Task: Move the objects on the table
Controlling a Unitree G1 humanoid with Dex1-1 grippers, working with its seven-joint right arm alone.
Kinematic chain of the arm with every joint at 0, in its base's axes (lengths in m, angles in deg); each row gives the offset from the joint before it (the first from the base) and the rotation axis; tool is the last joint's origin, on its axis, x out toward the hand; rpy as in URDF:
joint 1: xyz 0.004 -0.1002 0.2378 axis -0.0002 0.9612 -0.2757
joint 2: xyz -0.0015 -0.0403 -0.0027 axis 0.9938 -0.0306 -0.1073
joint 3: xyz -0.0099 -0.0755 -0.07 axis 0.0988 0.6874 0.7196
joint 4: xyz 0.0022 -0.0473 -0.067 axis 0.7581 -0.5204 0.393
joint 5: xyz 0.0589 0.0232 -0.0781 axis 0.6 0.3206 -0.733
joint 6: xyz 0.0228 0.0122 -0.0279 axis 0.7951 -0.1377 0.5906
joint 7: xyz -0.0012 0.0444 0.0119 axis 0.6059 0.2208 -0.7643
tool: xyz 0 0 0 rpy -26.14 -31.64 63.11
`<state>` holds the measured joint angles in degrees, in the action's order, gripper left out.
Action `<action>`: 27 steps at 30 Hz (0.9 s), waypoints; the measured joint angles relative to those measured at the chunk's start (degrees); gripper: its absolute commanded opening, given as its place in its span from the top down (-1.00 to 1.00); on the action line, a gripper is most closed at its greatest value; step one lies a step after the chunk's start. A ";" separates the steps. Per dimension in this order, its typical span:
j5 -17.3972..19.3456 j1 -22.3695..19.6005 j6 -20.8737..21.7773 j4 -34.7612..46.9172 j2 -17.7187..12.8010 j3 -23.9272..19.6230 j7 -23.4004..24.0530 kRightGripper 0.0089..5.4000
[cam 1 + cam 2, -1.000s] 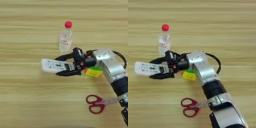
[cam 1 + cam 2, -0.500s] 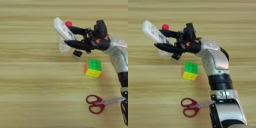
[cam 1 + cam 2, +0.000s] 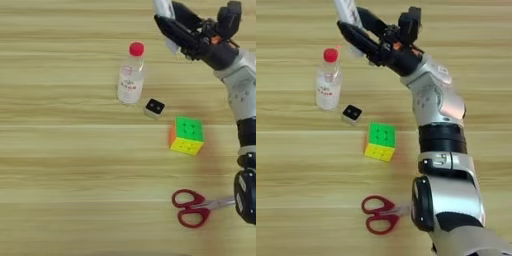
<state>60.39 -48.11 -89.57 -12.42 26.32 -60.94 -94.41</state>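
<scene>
The white remote control [image 3: 349, 11] is held between the black fingers of the gripper [image 3: 358, 31], raised near the tabletop's [image 3: 60, 165] far edge. The puzzle cube [image 3: 186, 135] lies mid-table, near the red-handled scissors [image 3: 196, 207], beside a bottle [image 3: 130, 74].

The right arm [image 3: 438, 150], along the right side of the frame, is built of rounded silver shells stacked in segments, with black bands and joints between them (one band is ribbed). Toward the upper middle it ends in a black gripper [image 3: 358, 27] with two long, tapered fingers [image 3: 356, 37] and small orange-red accents at its base.
</scene>
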 measured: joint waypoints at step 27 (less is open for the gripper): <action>-35.45 -9.77 21.44 -37.39 -6.22 9.13 30.48 -0.07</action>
<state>24.94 -57.88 -68.13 -49.82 20.10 -51.81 -63.93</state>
